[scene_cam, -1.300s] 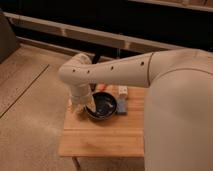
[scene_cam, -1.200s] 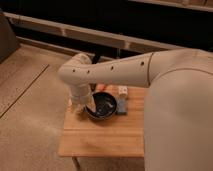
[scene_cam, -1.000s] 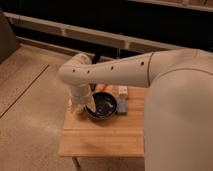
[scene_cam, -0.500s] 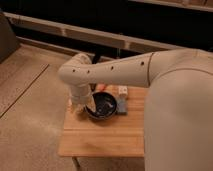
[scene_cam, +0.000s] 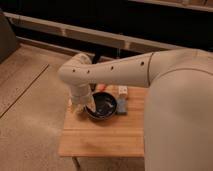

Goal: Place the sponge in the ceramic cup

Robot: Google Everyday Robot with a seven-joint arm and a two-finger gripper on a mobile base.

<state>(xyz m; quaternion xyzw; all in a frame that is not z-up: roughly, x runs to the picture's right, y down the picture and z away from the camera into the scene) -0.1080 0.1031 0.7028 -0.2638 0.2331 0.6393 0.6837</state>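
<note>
My gripper (scene_cam: 83, 108) hangs from the white arm over the left part of the small wooden table (scene_cam: 102, 137), at the left rim of a wide dark bowl (scene_cam: 103, 106). Its two pale fingers (scene_cam: 91, 106) point down and stand apart, open, and I see nothing between them. The blue sponge (scene_cam: 122, 106) lies flat on the table just right of the bowl, well away from the gripper. The ceramic cup is hidden; the wrist covers the table's left rear.
A small white block (scene_cam: 122, 91) stands behind the sponge. Something orange-red (scene_cam: 102, 87) shows behind the bowl. My arm's big white body fills the right side. A speckled floor surrounds the table, with a dark wall and rail behind.
</note>
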